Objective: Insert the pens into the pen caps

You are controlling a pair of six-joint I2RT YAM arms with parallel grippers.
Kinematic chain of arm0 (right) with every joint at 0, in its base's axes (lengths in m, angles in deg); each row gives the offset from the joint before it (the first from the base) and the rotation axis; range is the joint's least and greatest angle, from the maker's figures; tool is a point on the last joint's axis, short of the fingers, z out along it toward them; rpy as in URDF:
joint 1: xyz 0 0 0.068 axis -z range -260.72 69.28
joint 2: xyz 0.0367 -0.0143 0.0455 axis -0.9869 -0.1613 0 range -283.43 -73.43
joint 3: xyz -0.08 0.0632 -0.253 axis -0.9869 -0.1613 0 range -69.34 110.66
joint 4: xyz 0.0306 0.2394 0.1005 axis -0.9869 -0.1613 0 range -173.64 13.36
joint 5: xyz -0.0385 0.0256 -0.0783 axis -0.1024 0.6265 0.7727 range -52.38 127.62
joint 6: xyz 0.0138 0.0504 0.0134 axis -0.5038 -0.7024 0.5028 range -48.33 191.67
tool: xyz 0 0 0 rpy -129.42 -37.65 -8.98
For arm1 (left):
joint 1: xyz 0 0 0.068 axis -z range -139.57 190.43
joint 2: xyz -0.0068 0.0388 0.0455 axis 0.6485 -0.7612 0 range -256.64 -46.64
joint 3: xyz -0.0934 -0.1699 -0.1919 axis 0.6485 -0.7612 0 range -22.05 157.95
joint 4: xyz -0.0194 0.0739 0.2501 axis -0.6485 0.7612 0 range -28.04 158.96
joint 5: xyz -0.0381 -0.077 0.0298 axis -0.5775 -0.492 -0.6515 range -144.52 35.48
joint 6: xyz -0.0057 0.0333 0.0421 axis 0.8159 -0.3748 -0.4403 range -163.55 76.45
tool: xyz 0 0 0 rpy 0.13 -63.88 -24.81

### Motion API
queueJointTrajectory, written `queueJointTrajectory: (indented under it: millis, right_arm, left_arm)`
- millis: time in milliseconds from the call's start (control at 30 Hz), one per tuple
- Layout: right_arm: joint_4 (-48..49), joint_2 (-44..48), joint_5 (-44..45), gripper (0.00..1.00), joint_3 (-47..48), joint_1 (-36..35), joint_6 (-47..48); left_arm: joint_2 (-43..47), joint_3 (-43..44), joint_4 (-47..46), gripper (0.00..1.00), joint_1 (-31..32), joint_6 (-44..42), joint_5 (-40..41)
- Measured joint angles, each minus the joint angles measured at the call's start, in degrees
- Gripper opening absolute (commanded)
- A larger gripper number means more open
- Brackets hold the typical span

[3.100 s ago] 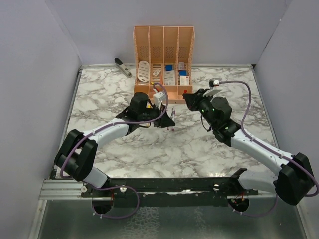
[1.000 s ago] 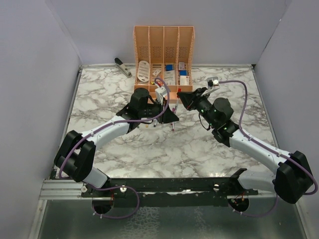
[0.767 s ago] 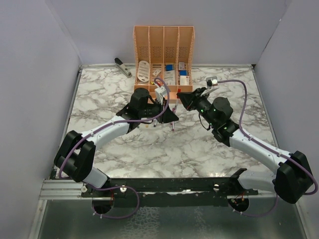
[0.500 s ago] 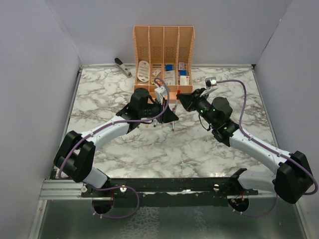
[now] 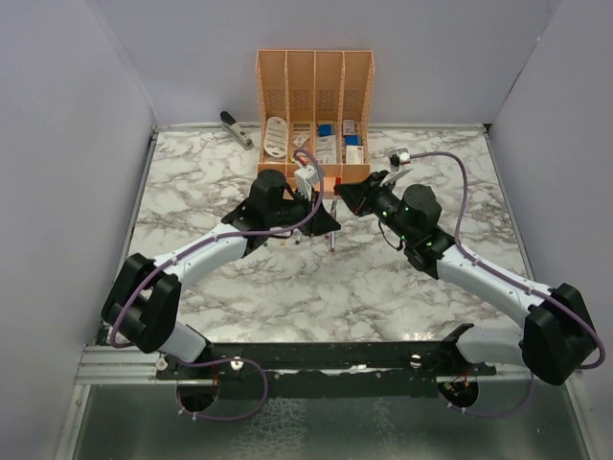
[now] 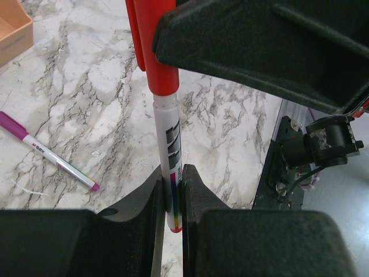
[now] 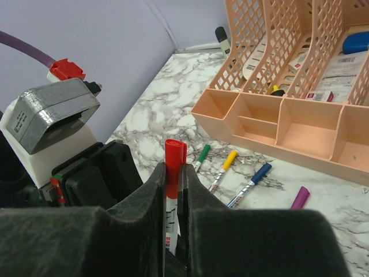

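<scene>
Marbled white surface (image 5: pixel 192 278) runs under both arms, with a peach plastic desk organiser (image 5: pixel 314 77) at its far edge. Above the middle, the left fingers (image 6: pixel 155 199) are clamped on the lower barrel of a thin white marker pen (image 6: pixel 167 133), held roughly upright. The right fingers (image 7: pixel 157 196) pinch its short red cap (image 7: pixel 172 151), which looks at least partly on. If the arms press out of line, the cap could cock sideways or the slim barrel could slide through the grip. A purple-tipped pen (image 6: pixel 55 154) lies nearby, already capped.
</scene>
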Motion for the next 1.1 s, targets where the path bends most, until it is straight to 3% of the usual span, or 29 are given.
queueJointTrajectory:
  millis: [367, 667, 1100]
  right_arm:
    - [1.01, -3.23, -5.46, 0.01, 1.25, 1.22, -1.64]
    - [-5.6, -8.15, -7.58, 0.01, 7.93, 1.49, 0.87]
    - [-8.44, -9.6, -7.78, 0.01, 9.44, 1.01, 3.13]
  left_arm:
    - [0.52, 0.0, 1.53, 0.0, -0.11, 0.04, 4.04]
    - [0.66, 0.02, 2.84, 0.0, -1.7, 0.02, 7.67]
    - [0.96, 0.87, 6.88, 0.0, -2.75, -0.37, 8.94]
